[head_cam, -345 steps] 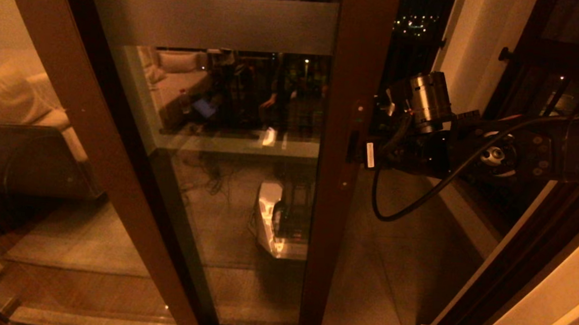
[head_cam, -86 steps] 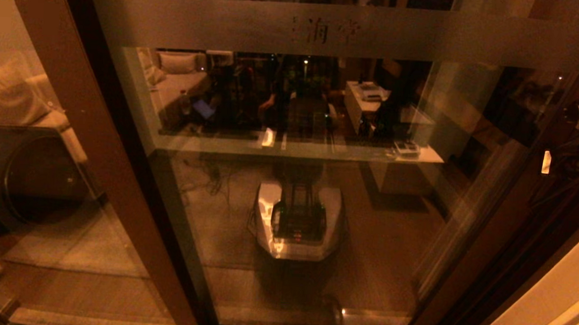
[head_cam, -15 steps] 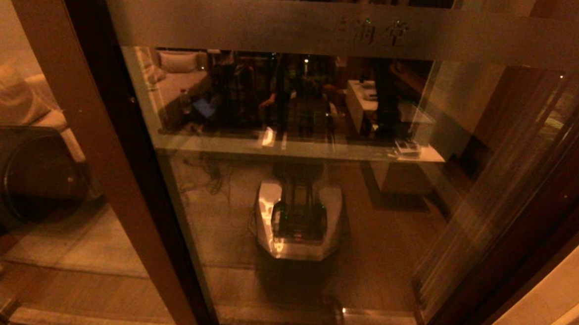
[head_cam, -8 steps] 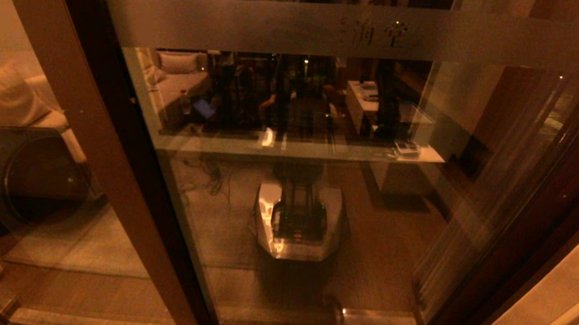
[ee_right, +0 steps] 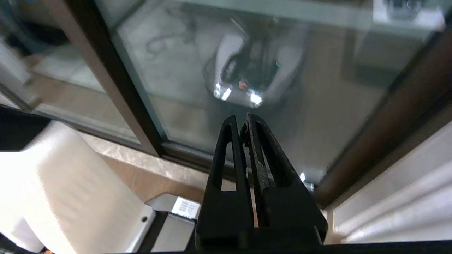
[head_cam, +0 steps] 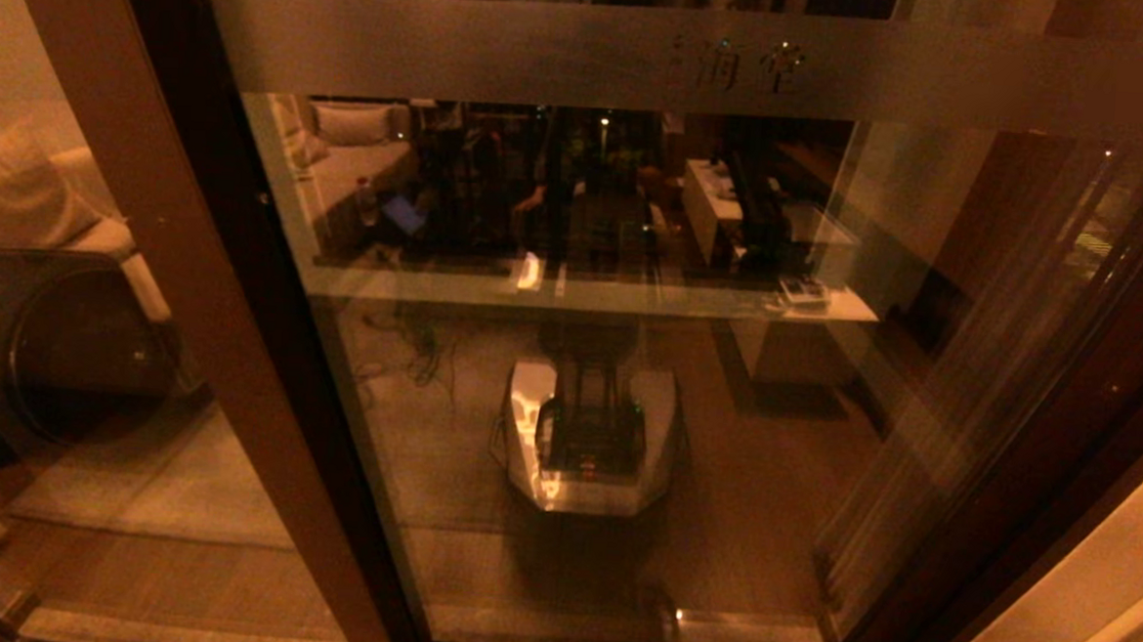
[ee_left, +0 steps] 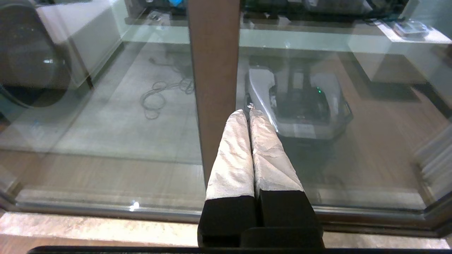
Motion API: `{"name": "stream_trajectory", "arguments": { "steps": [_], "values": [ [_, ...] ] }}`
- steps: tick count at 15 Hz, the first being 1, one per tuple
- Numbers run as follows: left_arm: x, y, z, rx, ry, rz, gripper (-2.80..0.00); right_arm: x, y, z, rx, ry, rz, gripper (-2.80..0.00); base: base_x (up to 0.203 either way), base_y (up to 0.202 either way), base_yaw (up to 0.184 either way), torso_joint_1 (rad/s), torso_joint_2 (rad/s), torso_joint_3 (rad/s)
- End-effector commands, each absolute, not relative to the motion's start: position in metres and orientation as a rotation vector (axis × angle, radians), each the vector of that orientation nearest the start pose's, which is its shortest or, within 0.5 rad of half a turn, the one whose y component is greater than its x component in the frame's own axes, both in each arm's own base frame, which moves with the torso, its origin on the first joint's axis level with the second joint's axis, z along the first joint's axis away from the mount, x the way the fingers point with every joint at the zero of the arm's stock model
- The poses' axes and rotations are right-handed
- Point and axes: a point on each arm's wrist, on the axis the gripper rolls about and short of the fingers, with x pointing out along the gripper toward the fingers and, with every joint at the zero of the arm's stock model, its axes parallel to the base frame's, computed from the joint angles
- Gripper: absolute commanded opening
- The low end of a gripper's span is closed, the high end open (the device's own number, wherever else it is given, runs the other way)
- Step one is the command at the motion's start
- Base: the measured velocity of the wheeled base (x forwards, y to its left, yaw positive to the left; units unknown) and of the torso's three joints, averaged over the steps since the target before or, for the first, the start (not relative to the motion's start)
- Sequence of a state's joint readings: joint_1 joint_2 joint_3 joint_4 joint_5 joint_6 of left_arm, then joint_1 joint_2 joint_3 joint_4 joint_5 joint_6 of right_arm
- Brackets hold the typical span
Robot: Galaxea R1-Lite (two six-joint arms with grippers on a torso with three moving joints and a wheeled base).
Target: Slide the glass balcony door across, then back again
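- I see the glass balcony door (head_cam: 627, 383) drawn right across my head view, its frosted band (head_cam: 546, 55) along the 12 o'clock edge with Chinese characters (head_cam: 736, 67) printed on it.
- Its dark right stile (head_cam: 1064, 445) slants down toward 4 o'clock, beside the pale wall (head_cam: 1086, 583).
- At 9 o'clock a second brown-framed panel (head_cam: 165, 241) overlaps it.
- The glass mirrors my own base (head_cam: 590, 439) and the room behind me.
- My left hand (ee_left: 249, 113) is closed on nothing, fingertips together, pointing at the brown stile (ee_left: 213, 77), which lies just beyond them.
- My right hand (ee_right: 243, 123) is also closed and empty, hanging short of the glass above the stone sill (ee_right: 148, 162).
- No containers are visible from here.
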State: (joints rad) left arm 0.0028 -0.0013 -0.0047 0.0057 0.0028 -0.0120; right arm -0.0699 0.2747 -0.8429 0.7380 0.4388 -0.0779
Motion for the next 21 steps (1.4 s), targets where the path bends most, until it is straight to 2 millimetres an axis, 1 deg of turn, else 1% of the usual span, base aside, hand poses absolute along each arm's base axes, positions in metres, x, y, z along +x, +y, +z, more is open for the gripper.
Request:
{"name": "stream_trajectory", "arguments": {
  "steps": [1, 3, 5, 7, 9, 10, 11, 13, 15, 16, 17, 18, 19, 20, 21],
  "values": [
    [-0.023, 0.000, 0.076, -0.012, 0.001, 0.006, -2.80, -0.077, 0.015, 0.220, -0.036, 0.152, 0.348, -2.80, 0.000, 0.000, 0.000, 0.000, 0.00, 0.000],
    [-0.023, 0.000, 0.076, -0.012, 0.001, 0.006, -2.80, -0.077, 0.013, 0.222, -0.045, 0.121, 0.352, -2.80, 0.000, 0.000, 0.000, 0.000, 0.00, 0.000],
    [-0.023, 0.000, 0.076, -0.012, 0.000, 0.006, -2.80, -0.085, 0.007, 0.214, -0.059, 0.093, 0.372, -2.80, 0.000, 0.000, 0.000, 0.000, 0.00, 0.000],
    [-0.023, 0.000, 0.076, -0.012, 0.001, 0.006, -2.80, -0.093, 0.006, 0.196, -0.075, 0.071, 0.352, -2.80, 0.000, 0.000, 0.000, 0.000, 0.00, 0.000],
    [-0.023, 0.000, 0.076, -0.012, 0.000, 0.006, -2.80, -0.098, 0.006, 0.165, -0.125, 0.053, 0.320, -2.80, 0.000, 0.000, 0.000, 0.000, 0.00, 0.000],
    [-0.023, 0.000, 0.076, -0.012, 0.000, 0.006, -2.80, -0.092, 0.005, 0.149, -0.171, 0.080, 0.275, -2.80, 0.000, 0.000, 0.000, 0.000, 0.00, 0.000],
    [-0.023, 0.000, 0.076, -0.012, 0.001, 0.006, -2.80, -0.084, 0.004, 0.137, -0.196, 0.122, 0.213, -2.80, 0.000, 0.000, 0.000, 0.000, 0.00, 0.000],
    [-0.023, 0.000, 0.076, -0.012, 0.001, 0.006, -2.80, -0.064, 0.003, 0.117, -0.205, 0.148, 0.159, -2.80, 0.000, 0.000, 0.000, 0.000, 0.00, 0.000],
    [-0.023, 0.000, 0.076, -0.012, 0.000, 0.006, -2.80, -0.040, 0.002, 0.095, -0.214, 0.094, 0.096, -2.80, 0.000, 0.000, 0.000, 0.000, 0.00, 0.000],
    [-0.023, 0.000, 0.076, -0.012, 0.001, 0.006, -2.80, -0.031, 0.001, 0.085, -0.219, 0.052, 0.073, -2.80, 0.000, 0.000, 0.000, 0.000, 0.00, 0.000],
    [-0.023, 0.000, 0.076, -0.012, 0.001, 0.006, -2.80, -0.025, 0.001, 0.084, -0.209, -0.035, 0.051, -2.80, 0.000, 0.000, 0.000, 0.000, 0.00, 0.000],
    [-0.023, 0.000, 0.076, -0.012, 0.000, 0.006, -2.80, -0.024, 0.001, 0.086, -0.193, -0.079, 0.041, -2.80, 0.000, 0.000, 0.000, 0.000, 0.00, 0.000],
    [-0.023, 0.000, 0.076, -0.012, 0.001, 0.006, -2.80, -0.024, 0.001, 0.082, -0.170, -0.056, 0.039, -2.80, 0.000, 0.000, 0.000, 0.000, 0.00, 0.000],
    [-0.023, 0.000, 0.076, -0.012, 0.001, 0.006, -2.80, -0.023, 0.001, 0.075, -0.111, 0.011, 0.042, -2.80, 0.000, 0.000, 0.000, 0.000, 0.00, 0.000],
    [-0.023, 0.000, 0.076, -0.012, 0.001, 0.006, -2.80, -0.023, 0.001, 0.074, -0.111, 0.019, 0.044, -2.80, 0.000, 0.000, 0.000, 0.000, 0.00, 0.000]
  ]
}}
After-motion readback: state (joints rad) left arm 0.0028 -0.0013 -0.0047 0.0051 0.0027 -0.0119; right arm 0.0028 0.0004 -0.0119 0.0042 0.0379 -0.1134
